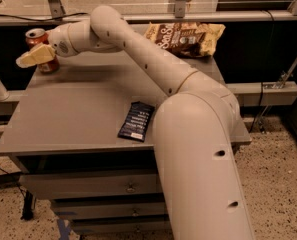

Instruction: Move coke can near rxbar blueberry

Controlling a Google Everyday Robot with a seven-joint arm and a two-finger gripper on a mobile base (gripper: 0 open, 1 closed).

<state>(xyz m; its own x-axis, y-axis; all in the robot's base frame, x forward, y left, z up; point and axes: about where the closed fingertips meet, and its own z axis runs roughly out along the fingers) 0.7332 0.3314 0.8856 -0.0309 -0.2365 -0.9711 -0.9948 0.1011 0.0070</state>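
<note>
While the hand [35,56] is hovering at the far corner of the worktop [78,104], the can [36,34] is standing upright right at it. The can's silver top is showing just above the hand and its red base just below. Whether the hand is gripping the can or only sitting in front of it, I cannot tell.

The bar [136,121] is lying flat, well apart from the hand, off toward the near edge and to the right in this view. Its long axis is running roughly near-to-far, tilting slightly.

By my judgement, the coming move is turning on that diagonal. The can is needing a carry from the hand's spot across bare worktop, ending just beside the bar's hand-facing long side. The bag [185,38] is lying far to the hand's right at the back edge, clear of that line.
</note>
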